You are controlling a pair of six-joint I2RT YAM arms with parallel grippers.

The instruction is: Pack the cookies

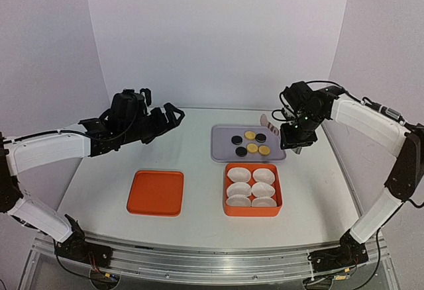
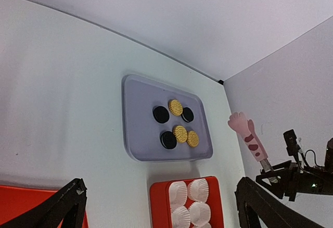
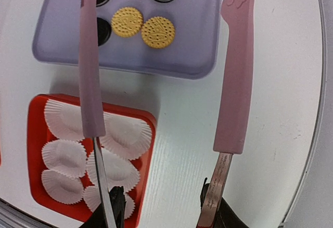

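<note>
The left gripper (image 1: pixel 164 112) was raised over the left part of the table (image 1: pixel 199 164), its jaws spread wide and holding nothing. Below and to its right, an orange lid (image 1: pixel 156 192) lay flat on the table, apart from the box it appeared to belong to.

Right of the lid stood the orange box (image 1: pixel 252 213), uncovered. It held six white paper cups (image 1: pixel 239 189) in two columns of three. Every cup was empty.

Just behind the box lay a lavender tray (image 1: pixel 224 138). All six of the cookies (image 1: pixel 252 147) were on it, three dark and three golden, grouped toward its right half. Two of the golden ones touched or nearly touched; the rest lay close together.

At the right, the right gripper (image 1: pixel 296 139) was clamped on the metal handles of a pair of pink tongs (image 3: pixel 234 82) with paw-shaped tips. The tong arms stood apart with nothing between them. In the right wrist view one arm crossed the tray's left side and the other lay past its right edge. The tips appeared to be above the tray rather than on it, though that height could not be confirmed.

Assessment: packing had not begun. No cookie had reached a cup. Six transfers remained, and presumably the fitting of the lid.
</note>
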